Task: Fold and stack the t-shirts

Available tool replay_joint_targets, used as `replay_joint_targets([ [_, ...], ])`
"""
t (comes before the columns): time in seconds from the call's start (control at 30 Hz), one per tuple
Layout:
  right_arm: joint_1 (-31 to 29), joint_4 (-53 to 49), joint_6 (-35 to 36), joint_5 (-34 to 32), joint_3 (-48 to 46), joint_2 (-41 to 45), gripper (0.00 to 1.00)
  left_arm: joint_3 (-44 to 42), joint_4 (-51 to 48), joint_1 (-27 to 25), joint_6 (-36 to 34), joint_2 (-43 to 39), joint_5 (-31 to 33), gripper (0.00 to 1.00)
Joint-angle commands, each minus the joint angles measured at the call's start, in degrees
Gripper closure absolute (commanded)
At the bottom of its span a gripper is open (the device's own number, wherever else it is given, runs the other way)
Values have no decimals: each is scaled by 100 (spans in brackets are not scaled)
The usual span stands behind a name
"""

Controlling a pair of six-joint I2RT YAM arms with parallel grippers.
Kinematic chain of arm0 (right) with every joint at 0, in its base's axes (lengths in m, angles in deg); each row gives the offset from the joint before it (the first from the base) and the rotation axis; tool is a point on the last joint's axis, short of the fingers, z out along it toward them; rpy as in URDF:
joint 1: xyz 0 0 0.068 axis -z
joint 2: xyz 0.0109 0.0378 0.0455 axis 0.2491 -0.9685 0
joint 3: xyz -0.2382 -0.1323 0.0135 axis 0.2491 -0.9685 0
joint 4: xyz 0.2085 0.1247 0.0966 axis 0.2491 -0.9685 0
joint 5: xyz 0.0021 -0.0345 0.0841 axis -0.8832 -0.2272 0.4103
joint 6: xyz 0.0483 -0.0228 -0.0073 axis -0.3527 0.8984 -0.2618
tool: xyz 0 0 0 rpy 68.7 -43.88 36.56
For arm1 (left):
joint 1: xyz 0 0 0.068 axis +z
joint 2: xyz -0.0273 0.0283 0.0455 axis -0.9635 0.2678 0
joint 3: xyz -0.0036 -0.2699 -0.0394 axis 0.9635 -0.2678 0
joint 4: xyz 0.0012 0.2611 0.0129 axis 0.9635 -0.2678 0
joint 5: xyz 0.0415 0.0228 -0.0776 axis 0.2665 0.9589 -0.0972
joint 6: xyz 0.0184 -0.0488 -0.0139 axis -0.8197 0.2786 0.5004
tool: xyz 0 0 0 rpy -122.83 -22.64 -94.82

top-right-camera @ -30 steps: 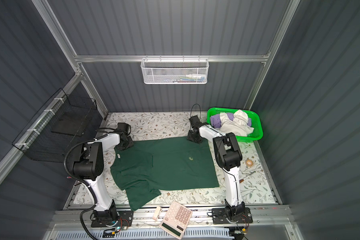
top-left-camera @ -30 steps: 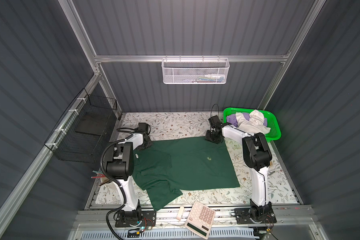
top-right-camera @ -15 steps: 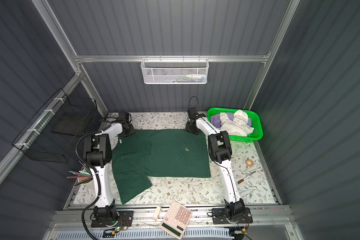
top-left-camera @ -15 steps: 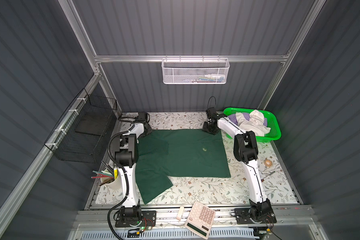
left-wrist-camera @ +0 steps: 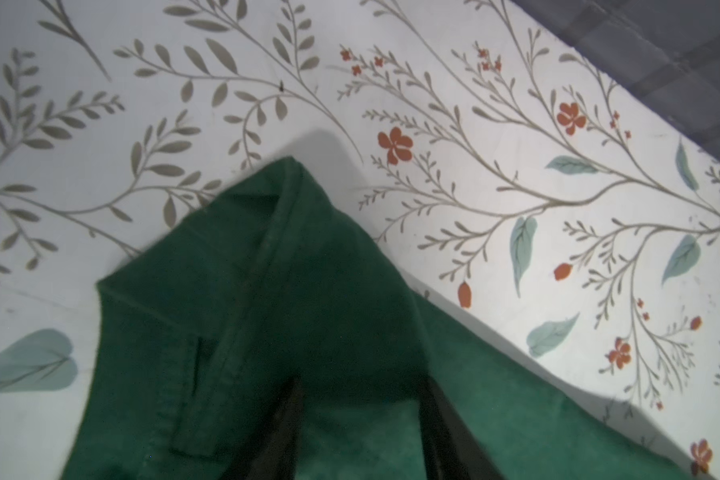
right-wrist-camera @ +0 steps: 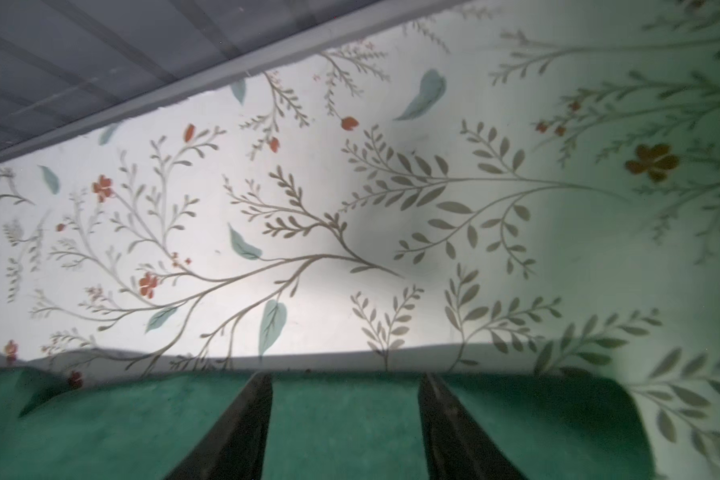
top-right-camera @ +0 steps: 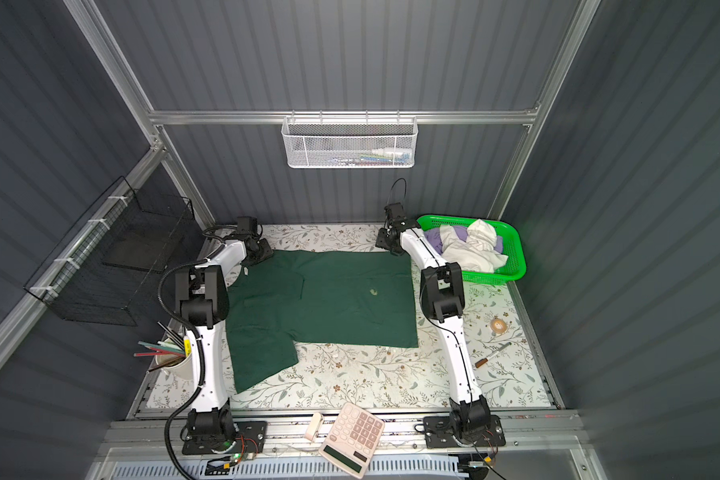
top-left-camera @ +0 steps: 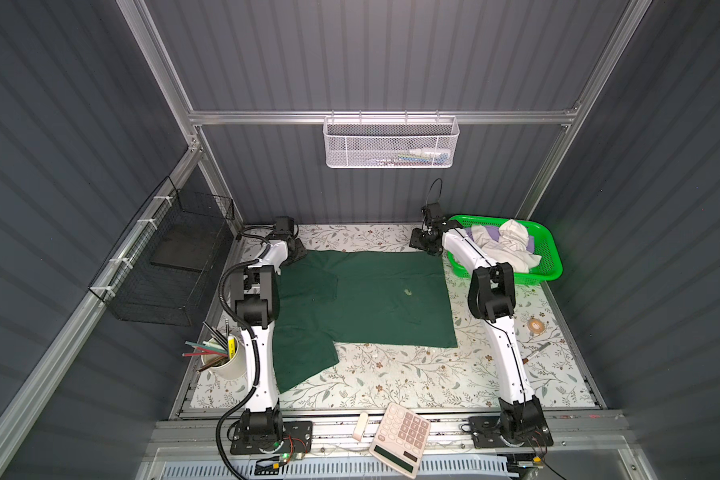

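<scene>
A dark green t-shirt (top-left-camera: 371, 299) (top-right-camera: 341, 299) lies spread flat on the floral table, one sleeve (top-left-camera: 304, 353) pointing to the front left and a small pale mark (top-left-camera: 408, 292) on its body. My left gripper (top-left-camera: 298, 254) (left-wrist-camera: 362, 386) sits over the shirt's far left corner, open, with bunched cloth just beyond its tips. Over the far right corner is my right gripper (top-left-camera: 422, 245) (right-wrist-camera: 345, 380), also open, flat cloth showing between its fingers. White (top-left-camera: 512, 245) and lavender (top-left-camera: 491, 232) t-shirts lie crumpled in the green basket (top-left-camera: 551, 249).
A cup of pencils (top-left-camera: 225, 357) stands by the left arm's base. A tape roll (top-left-camera: 536, 326) and a pen (top-left-camera: 537, 351) lie at the right. A calculator (top-left-camera: 400, 436) rests on the front rail. A black wire basket (top-left-camera: 171, 262) hangs on the left wall.
Both arms have stretched toward the back wall and dragged the green shirt back with them. Its far edge now lies straighter, near the back of the table.
</scene>
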Motion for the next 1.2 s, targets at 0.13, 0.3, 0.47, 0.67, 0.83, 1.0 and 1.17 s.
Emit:
replay_joint_targets([
  [0.13,-330,1148,248,94,-2351,2490,41,-1360,-127,-169,-478,-1656,-408,51],
  [0.3,-449,1525,-247,58,-4913,4434,38,-2533,-901,-678,-340,-2998,124,50],
  [0.47,-477,1262,-692,-131,-6865,5938,35,-4371,-1700,-1434,722,-4773,710,53],
  [0.67,-653,-72,-1177,-221,-7868,6972,35,-6055,-2278,-2173,2016,-6775,527,57],
  [0.83,-767,-553,-1548,-376,-8788,7726,35,-6361,-2971,-2783,2700,-7218,819,56],
  [1.0,-806,52,-1668,-411,-9649,8051,37,-7064,-2841,-3071,3032,-7702,1019,56],
  [1.17,-804,617,-1775,-531,-9832,7781,41,-7210,-2836,-3157,3128,-8116,1165,56],
])
